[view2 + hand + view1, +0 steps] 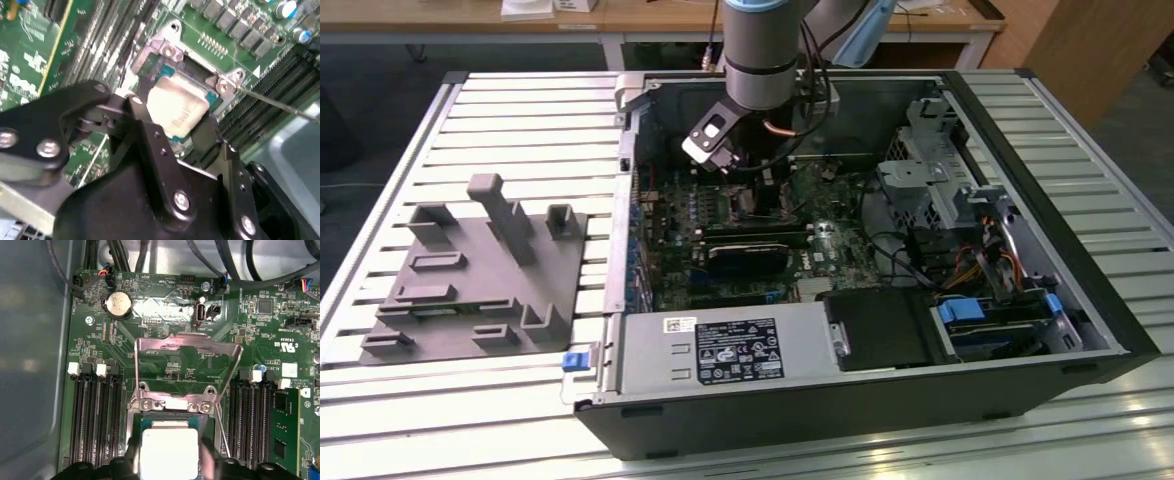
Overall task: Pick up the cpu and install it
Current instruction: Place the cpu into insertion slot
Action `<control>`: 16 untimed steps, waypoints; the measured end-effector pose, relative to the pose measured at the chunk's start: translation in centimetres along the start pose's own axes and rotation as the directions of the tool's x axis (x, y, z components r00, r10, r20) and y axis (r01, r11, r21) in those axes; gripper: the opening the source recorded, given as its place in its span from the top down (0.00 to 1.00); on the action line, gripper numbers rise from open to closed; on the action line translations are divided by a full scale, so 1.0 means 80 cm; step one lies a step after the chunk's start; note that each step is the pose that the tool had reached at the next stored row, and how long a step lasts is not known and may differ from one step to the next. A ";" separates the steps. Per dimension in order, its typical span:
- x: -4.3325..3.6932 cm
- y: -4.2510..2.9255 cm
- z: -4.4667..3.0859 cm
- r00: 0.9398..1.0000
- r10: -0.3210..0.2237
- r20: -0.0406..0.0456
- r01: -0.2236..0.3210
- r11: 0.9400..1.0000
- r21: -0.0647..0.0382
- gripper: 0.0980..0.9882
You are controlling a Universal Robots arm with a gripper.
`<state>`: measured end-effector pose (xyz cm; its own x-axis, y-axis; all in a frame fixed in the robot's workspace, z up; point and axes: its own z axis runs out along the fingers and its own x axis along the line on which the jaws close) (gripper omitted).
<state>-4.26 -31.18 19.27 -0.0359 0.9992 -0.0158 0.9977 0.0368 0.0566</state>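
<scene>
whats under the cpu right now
The open motherboard socket, its metal load plate flipped up. The cpu, gripped by the claw, covers the socket's contacts, so whether it is seated cannot be seen.

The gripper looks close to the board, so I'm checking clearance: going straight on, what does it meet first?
Probably the open metal-framed socket on the green motherboard, directly beyond the pale silver square cpu that the black gripper clamps; the gap between them is unclear.

The exterior view looks steeply down from high on the open computer case [854,412] on the counter [520,110], arm [761,50] at twelve o'clock. Both wrist views hover close, sharing socket [172,404] and chip [169,452].
</scene>
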 end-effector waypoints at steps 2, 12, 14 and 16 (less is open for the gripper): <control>0.000 -0.0001 -0.0003 1.000 0.000 0.001 0.000 1.000 0.000 0.42; 0.000 0.0000 -0.0017 1.000 0.000 0.000 0.000 1.000 0.000 0.43; 0.000 0.0000 -0.0021 1.000 0.000 0.001 0.000 1.000 0.001 0.51; 0.000 0.0000 -0.0033 1.000 0.000 0.001 0.000 1.000 0.001 0.51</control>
<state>-4.27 -31.20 19.53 -0.0360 0.9992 -0.0166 0.9977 0.0369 0.0560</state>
